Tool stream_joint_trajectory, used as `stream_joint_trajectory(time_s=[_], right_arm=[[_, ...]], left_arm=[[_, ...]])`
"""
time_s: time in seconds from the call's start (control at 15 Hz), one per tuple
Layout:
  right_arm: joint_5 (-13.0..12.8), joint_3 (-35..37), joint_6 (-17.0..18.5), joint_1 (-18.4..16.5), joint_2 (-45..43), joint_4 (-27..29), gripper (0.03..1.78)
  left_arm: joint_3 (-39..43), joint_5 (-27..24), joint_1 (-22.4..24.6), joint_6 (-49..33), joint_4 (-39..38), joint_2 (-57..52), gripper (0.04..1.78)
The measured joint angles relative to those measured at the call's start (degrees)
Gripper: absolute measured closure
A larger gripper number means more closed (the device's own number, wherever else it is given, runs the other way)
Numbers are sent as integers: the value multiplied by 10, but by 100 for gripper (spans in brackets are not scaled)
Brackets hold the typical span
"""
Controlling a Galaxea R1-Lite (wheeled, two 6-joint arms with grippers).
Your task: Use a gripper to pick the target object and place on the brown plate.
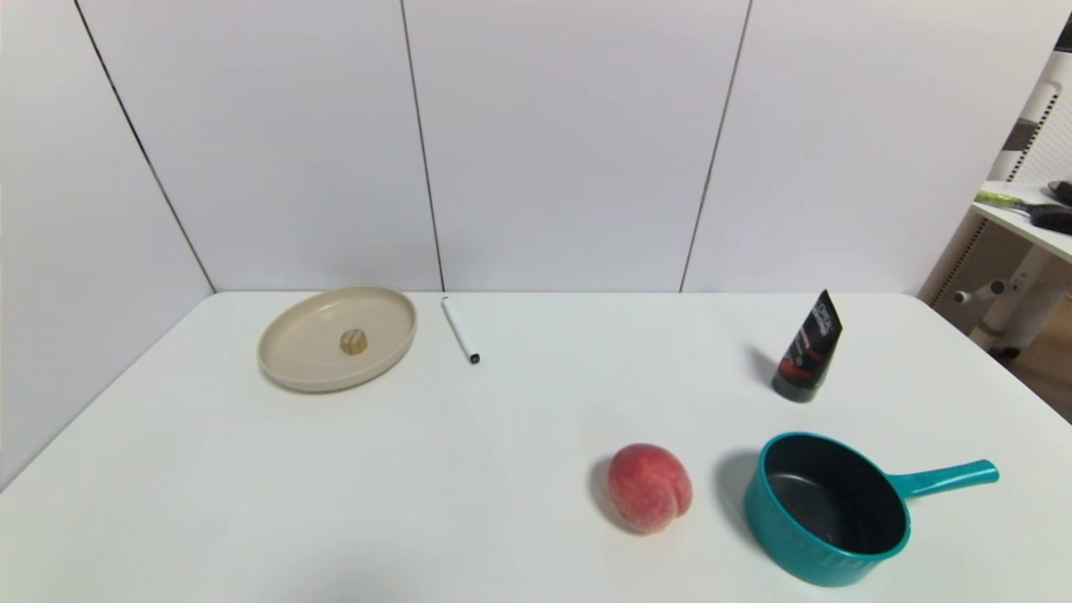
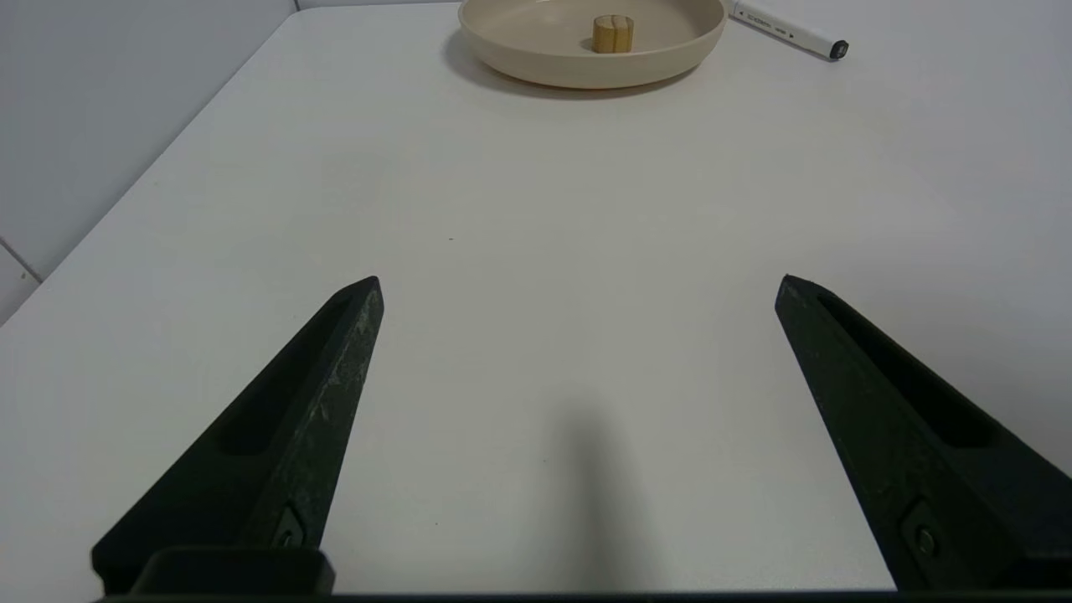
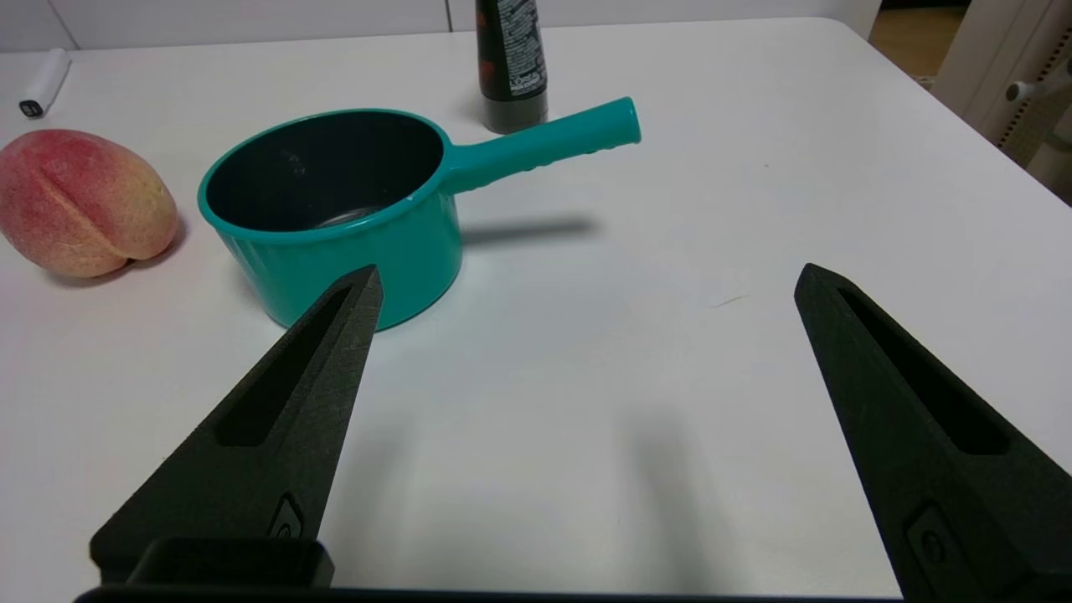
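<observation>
The wooden cylinder (image 1: pixel 353 341) stands upright in the middle of the beige plate (image 1: pixel 289 362), so placement appears complete. The left gripper (image 2: pixel 578 285) hangs spread and empty, well short of the plate over bare table. The right gripper (image 3: pixel 586 280), likewise spread, hovers beside the teal saucepan (image 3: pixel 335 243). The white marker (image 1: pixel 460 330) lies just beside the plate rim.

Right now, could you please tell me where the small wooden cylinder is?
In the head view, the wooden cylinder sits upright in the middle of the brown plate, far left on the table, with the white marker just right of the plate.
</observation>
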State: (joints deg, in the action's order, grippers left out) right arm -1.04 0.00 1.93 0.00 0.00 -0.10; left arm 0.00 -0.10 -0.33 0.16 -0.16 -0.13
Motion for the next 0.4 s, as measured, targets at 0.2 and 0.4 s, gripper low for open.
stream_joint_trajectory(time_s=[0.2,0.4], right_arm=[[0,0,0,0,0,0,11],[0,0,1,0,0,0,11]], left_arm=[[0,0,0,0,0,0,13],[0,0,0,0,0,0,13]])
